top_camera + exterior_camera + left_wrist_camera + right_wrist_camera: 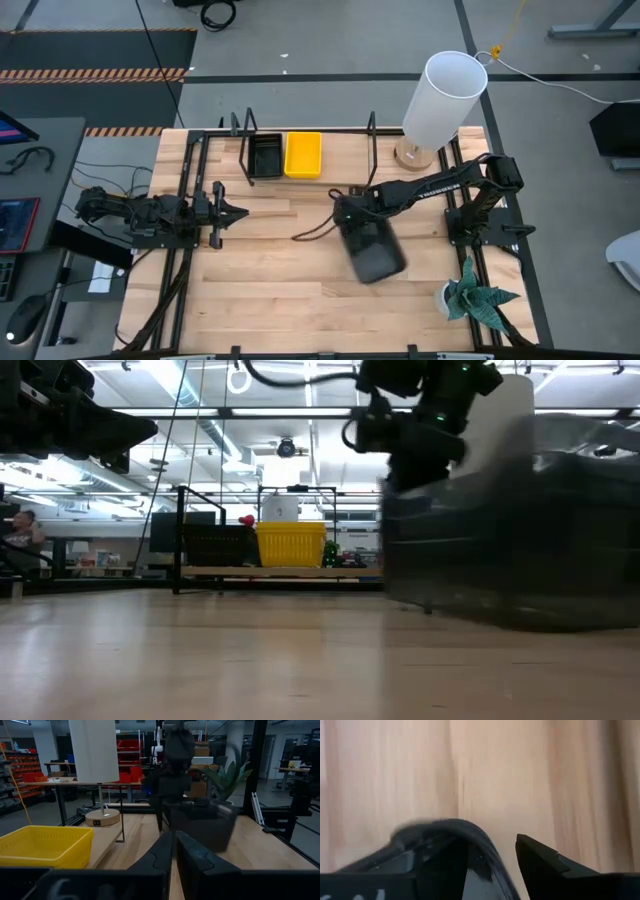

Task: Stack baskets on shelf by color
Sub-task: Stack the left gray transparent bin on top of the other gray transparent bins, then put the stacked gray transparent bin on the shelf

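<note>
My right gripper (pixel 345 214) is over the middle of the table, part open around the rim of a large dark grey basket (pixel 373 252), which also fills the right of the low view (pixel 510 530). A black mesh basket (pixel 265 155) and a yellow basket (pixel 303 155) sit side by side on the wooden shelf (pixel 340 168) at the table's far edge, between black upright brackets. My left gripper (pixel 238 212) waits shut near the table's left side, pointing toward the right arm, and touches nothing. My right gripper straddles the grey basket's rim (pixel 470 832) at a rounded end, with one finger (pixel 445 867) inside the basket and the other finger (pixel 535 857) outside the wall. The fingers point down from above. The basket is below them and seems to rest on the tabletop.
A lamp with a tall white shade (pixel 443 95) stands at the table's far right corner. A potted plant (pixel 473 297) sits near the right near corner. A black cable loops through the air beside the right gripper. Bare tabletop (pixel 270 290) spreads across the near half.
</note>
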